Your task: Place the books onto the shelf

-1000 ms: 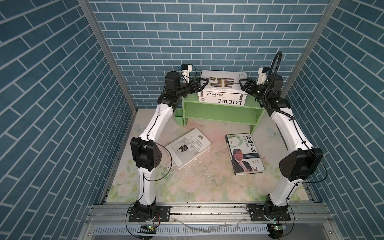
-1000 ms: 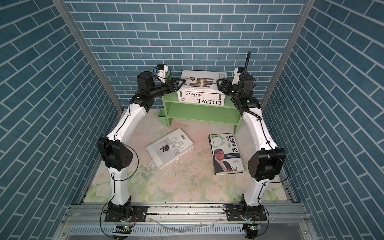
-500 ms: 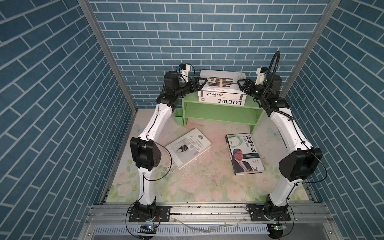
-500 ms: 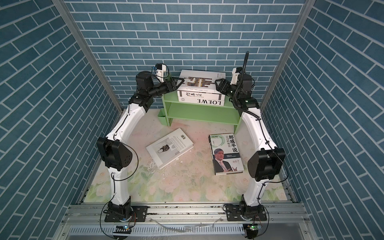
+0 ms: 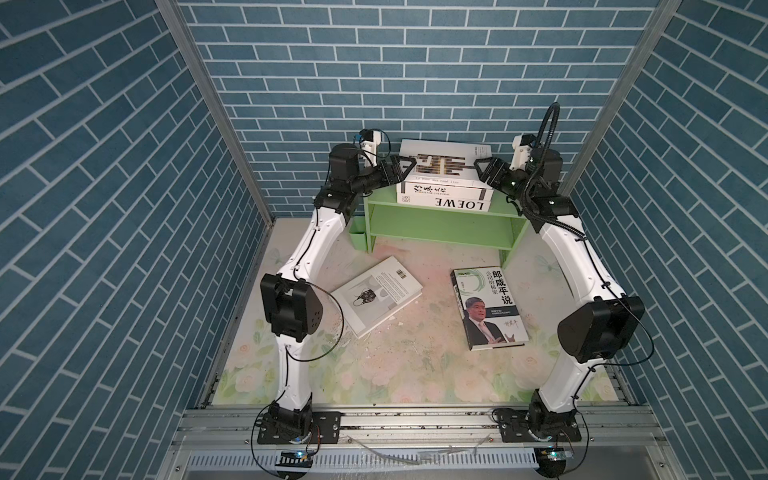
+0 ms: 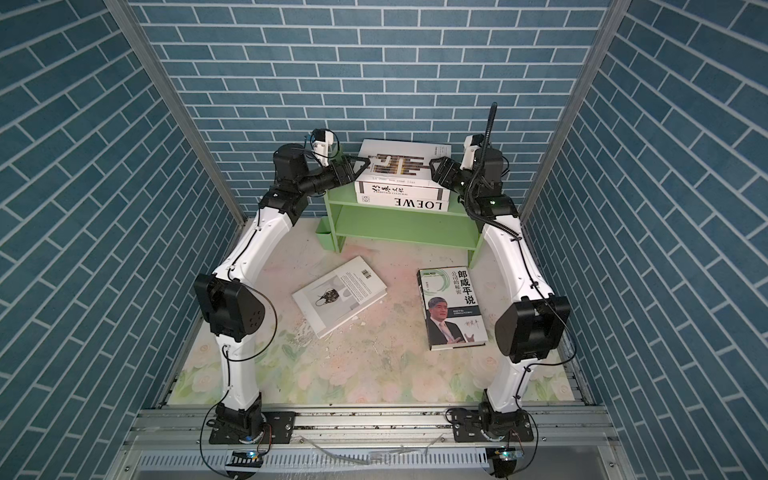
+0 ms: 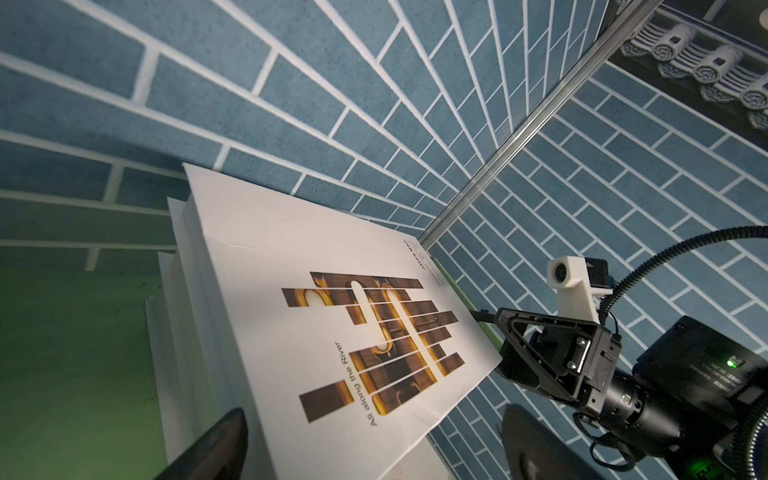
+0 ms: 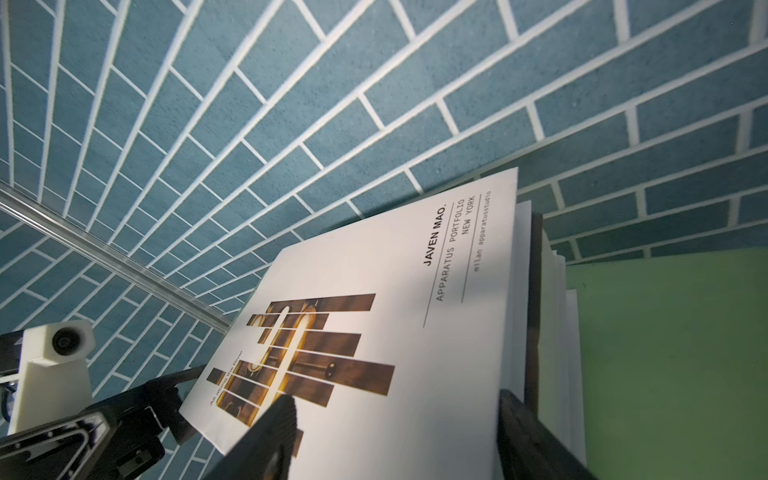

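Three of the books are stacked flat on the top board of the shelf (image 5: 440, 226), against its back edge: the LOEWE book (image 5: 444, 203) at the bottom, a second white book (image 5: 440, 191) on it, and the top book (image 5: 444, 166) with a brown striped cover.

The left gripper (image 5: 409, 165) is at the top book's left end. Its fingers (image 7: 224, 440) stand wide apart, and one is clear of the book's corner, so it has released the book.

The right gripper (image 5: 478, 166) is at the book's right end. One finger (image 8: 266, 436) lies over the cover and the other is beside the stack's edge. It does not clamp the book.

Two more books lie flat on the table (image 5: 415, 365) in front of the shelf, well apart from both grippers. The barcode book (image 5: 376, 295) is nearer the left edge and the portrait book (image 5: 488, 307) nearer the right.
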Motion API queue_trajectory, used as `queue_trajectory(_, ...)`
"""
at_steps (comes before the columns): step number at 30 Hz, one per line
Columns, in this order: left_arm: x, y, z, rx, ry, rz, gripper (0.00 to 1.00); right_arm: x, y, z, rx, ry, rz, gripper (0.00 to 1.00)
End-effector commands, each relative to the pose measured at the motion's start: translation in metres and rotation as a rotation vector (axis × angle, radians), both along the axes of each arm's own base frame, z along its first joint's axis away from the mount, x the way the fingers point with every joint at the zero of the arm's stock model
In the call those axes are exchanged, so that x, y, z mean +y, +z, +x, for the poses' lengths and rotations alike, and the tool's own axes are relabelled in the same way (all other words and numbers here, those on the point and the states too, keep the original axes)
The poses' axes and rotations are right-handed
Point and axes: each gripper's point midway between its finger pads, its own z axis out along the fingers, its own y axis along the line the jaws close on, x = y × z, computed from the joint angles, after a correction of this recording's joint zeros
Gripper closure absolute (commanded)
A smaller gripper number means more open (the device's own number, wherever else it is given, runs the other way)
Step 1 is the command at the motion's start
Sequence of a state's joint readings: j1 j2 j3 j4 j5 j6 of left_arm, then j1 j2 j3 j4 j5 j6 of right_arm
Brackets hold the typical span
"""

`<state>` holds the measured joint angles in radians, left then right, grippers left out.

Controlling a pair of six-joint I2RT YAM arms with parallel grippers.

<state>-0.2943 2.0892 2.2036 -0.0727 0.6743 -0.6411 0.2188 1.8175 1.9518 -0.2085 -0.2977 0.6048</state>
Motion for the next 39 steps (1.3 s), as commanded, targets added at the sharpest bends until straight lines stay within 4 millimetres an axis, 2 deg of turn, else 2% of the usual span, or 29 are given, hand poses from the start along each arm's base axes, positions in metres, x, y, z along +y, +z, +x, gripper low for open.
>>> queue_trajectory(1, 0.003, 0.004, 0.0, -0.024, 0.008, 0.0, 0.0, -0.002, -0.003, 0.001, 0.0, -0.02, -0.009, 0.24)
queue_trajectory(8, 0.009, 0.009, 0.0, -0.032, 0.019, -0.006, 0.0, -0.009, 0.005, -0.001, -0.019, -0.036, -0.015, 0.22)
queue_trajectory(15, 0.029, 0.03, -0.013, -0.073, 0.053, 0.004, 0.0, -0.029, 0.039, -0.013, -0.102, -0.094, -0.07, 0.17)
queue_trajectory(21, 0.047, 0.044, -0.041, -0.107, 0.08, 0.024, 0.0, -0.041, 0.059, -0.037, -0.139, -0.116, -0.111, 0.15)
queue_trajectory(25, 0.055, 0.045, -0.068, -0.11, 0.091, 0.044, 0.0, -0.04, 0.052, -0.055, -0.103, -0.092, -0.114, 0.16)
queue_trajectory(27, 0.063, 0.039, -0.081, -0.093, 0.117, 0.053, 0.0, -0.04, 0.043, -0.066, -0.079, -0.076, -0.114, 0.16)
queue_trajectory(31, 0.09, 0.008, -0.108, -0.008, 0.226, 0.088, 0.0, -0.043, 0.021, -0.095, -0.027, -0.066, -0.099, 0.16)
queue_trajectory(34, 0.118, -0.023, -0.131, 0.09, 0.34, 0.12, 0.0, -0.047, -0.003, -0.119, 0.018, -0.066, -0.097, 0.16)
queue_trajectory(39, 0.143, -0.09, -0.17, 0.276, 0.42, 0.175, 0.0, -0.063, -0.058, -0.163, 0.14, -0.098, -0.16, 0.16)
